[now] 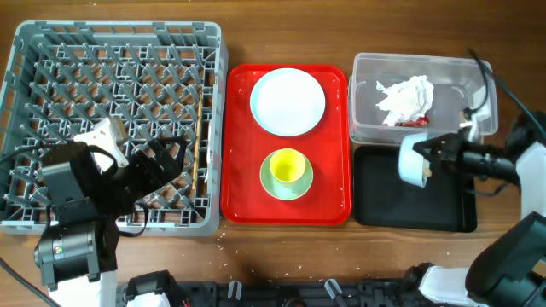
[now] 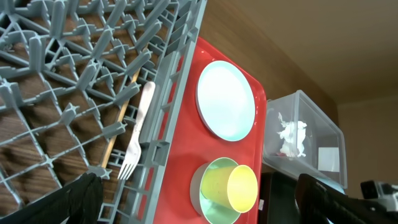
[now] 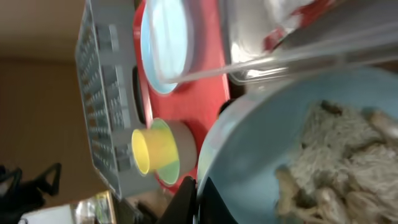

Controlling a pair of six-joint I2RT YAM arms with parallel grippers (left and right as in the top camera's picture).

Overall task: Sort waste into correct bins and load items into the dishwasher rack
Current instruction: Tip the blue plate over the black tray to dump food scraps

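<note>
Wooden table (image 1: pixel 281 251). The right gripper (image 1: pixel 429 153), clamped on the rim of a pale blue bowl (image 3: pixel 323 124) holding beige scraps (image 3: pixel 339 165), holds it tilted above the black tray (image 1: pixel 426 209) at right. The left gripper (image 1: pixel 171 160), jaws wide and empty, hangs over the grey rack (image 1: pixel 119 30) at left.
</note>
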